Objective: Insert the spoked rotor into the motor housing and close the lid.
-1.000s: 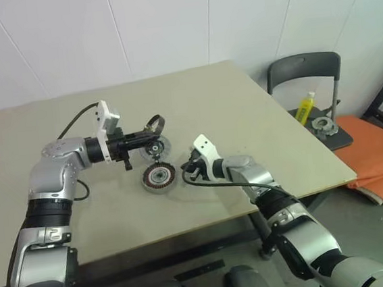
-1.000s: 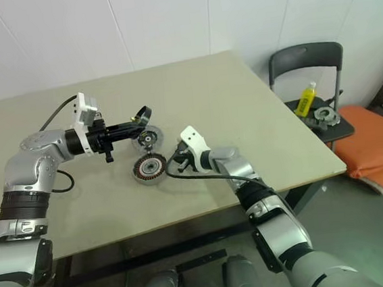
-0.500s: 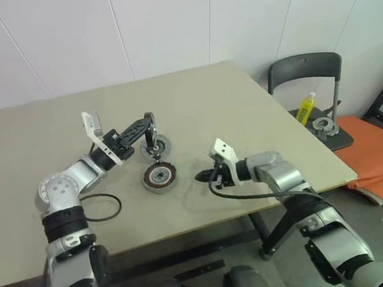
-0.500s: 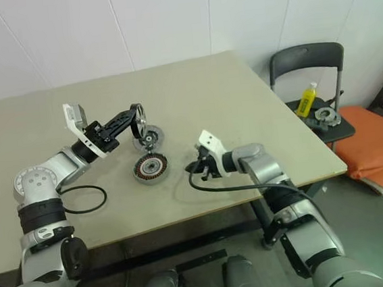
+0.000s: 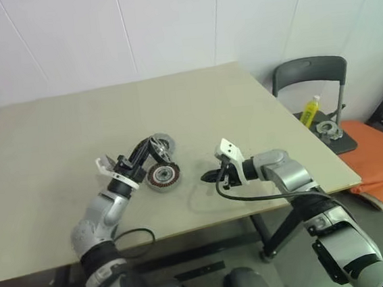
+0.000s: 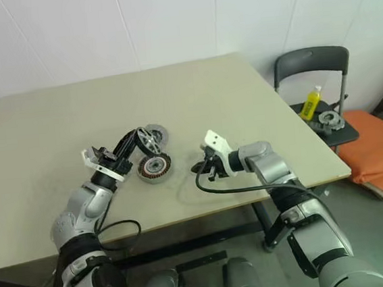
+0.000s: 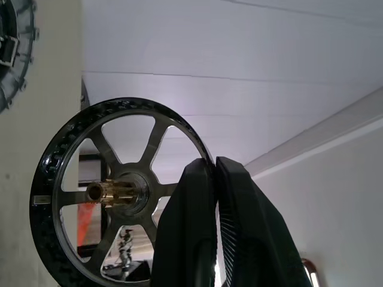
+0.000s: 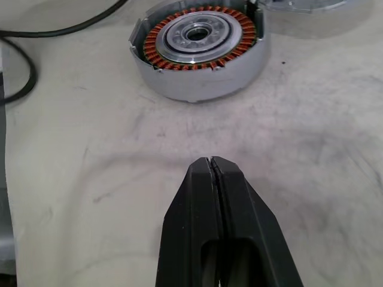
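Evidently, over the last second we swung our left arm down and rolled its wrist, so the left gripper [image 5: 152,146] now sat low over the table [image 5: 56,143], its fingers clamped on the rim of the spoked rotor [image 7: 122,194]. A second earlier that arm had reached in level from the left at greater height. The rotor stood on edge, hub axis roughly level, just beside and slightly above the motor housing [image 5: 162,177]; we judged it not yet tipped flat for seating. The right gripper [image 5: 210,177] had backed off to the right of the housing, fingers pressed together and holding nothing, pointing toward it with bare table between. This left the housing free for the insertion. The housing lay open-side up, copper windings ringed around a silvery centre bearing [image 8: 195,34], with nothing sitting in it yet. The lid [image 5: 164,145] lay flat on the table behind the housing, partly hidden by the rotor and left fingers.
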Tool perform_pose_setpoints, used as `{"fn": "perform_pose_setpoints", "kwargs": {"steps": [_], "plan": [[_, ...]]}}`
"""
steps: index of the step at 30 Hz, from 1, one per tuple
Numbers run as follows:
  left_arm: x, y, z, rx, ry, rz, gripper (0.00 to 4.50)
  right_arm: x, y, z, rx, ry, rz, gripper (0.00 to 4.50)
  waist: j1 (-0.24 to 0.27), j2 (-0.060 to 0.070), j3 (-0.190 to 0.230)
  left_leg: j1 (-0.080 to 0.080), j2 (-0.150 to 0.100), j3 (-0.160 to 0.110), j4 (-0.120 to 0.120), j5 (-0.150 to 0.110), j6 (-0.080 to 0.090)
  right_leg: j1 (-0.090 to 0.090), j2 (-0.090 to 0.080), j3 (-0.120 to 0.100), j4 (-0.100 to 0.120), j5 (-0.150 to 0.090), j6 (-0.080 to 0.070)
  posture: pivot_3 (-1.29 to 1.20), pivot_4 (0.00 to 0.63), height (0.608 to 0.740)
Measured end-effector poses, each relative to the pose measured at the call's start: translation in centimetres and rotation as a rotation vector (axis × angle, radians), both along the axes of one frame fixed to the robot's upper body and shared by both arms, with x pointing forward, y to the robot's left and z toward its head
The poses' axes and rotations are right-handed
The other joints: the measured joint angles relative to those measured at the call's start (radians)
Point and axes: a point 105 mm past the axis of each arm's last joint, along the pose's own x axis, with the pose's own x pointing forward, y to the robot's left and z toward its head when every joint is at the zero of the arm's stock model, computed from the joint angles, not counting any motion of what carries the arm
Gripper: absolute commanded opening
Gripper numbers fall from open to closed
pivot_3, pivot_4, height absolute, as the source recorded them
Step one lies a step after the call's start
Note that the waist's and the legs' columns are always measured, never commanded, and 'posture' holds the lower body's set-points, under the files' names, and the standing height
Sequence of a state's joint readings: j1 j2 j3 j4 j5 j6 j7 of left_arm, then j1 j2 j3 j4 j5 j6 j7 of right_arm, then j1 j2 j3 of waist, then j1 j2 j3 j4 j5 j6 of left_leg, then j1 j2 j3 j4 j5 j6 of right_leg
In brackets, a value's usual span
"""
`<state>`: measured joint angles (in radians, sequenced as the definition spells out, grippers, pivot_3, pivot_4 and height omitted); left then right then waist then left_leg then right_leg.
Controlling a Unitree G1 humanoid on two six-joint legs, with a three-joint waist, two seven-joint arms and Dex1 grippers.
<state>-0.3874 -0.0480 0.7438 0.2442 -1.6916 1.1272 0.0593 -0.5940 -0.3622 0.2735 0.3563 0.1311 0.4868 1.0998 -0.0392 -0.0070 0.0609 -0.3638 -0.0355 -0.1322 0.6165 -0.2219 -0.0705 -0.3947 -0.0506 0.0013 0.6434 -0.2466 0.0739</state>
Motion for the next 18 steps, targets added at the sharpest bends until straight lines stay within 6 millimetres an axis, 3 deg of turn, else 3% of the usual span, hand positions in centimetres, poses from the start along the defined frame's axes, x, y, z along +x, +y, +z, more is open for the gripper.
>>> {"fn": "perform_pose_setpoints", "kwargs": {"steps": [18], "plan": [[-0.6, -1.4, 0.3, -0.156, 0.062, -0.007, 0.04, 0.1, 0.7, -0.2, -0.009, -0.025, -0.002, 0.00, 0.021, 0.000, 0.000, -0.004, 0.000, 0.000, -0.002, 0.000, 0.000, 0.002, 0.001, 0.000, -0.013, 0.001, -0.001, 0.00, 0.000, 0.740]]}}
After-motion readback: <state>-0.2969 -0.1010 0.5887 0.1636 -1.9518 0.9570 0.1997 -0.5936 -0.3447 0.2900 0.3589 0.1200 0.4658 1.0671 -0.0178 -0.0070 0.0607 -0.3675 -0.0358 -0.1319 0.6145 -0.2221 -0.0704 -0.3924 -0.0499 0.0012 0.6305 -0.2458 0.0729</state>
